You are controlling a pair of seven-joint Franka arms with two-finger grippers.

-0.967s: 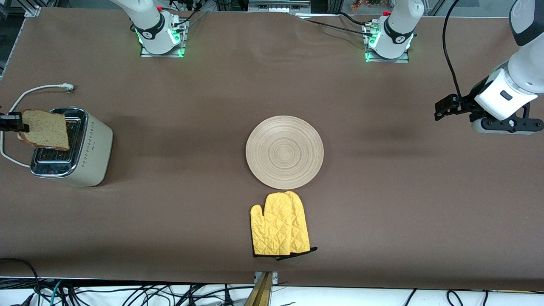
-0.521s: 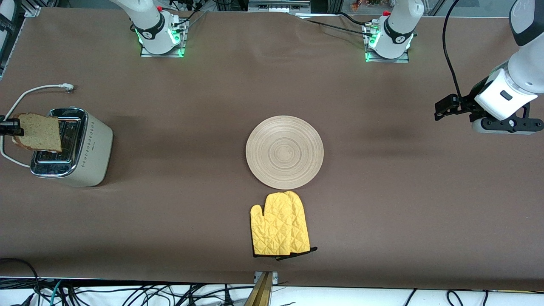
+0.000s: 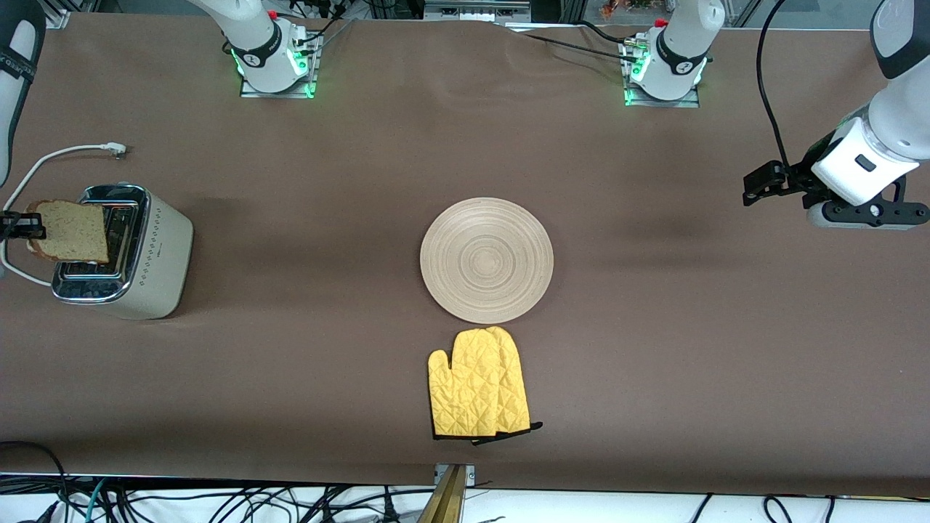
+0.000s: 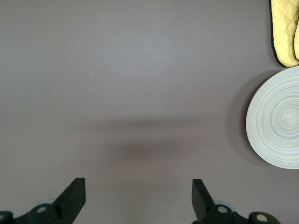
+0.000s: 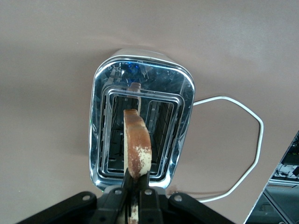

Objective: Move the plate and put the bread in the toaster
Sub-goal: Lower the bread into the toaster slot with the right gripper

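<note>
My right gripper (image 3: 22,225) is shut on the bread (image 3: 71,232), a speckled brown slice held on edge over the chrome top of the cream toaster (image 3: 156,254) at the right arm's end of the table. In the right wrist view the bread (image 5: 137,149) hangs edge-on over the toaster (image 5: 182,88) slots, clamped by my right gripper (image 5: 137,179). The pale wooden plate (image 3: 486,259) lies bare at the table's middle; it also shows in the left wrist view (image 4: 275,126). My left gripper (image 3: 759,187) waits open and empty above the left arm's end of the table, its fingers (image 4: 74,193) wide apart.
A yellow oven mitt (image 3: 477,394) lies just nearer the front camera than the plate. The toaster's white cord (image 3: 62,154) loops on the table beside the toaster, toward the robot bases.
The bread has moved with my right gripper toward the table's end over the toaster, then down a little. The left arm has not moved.
</note>
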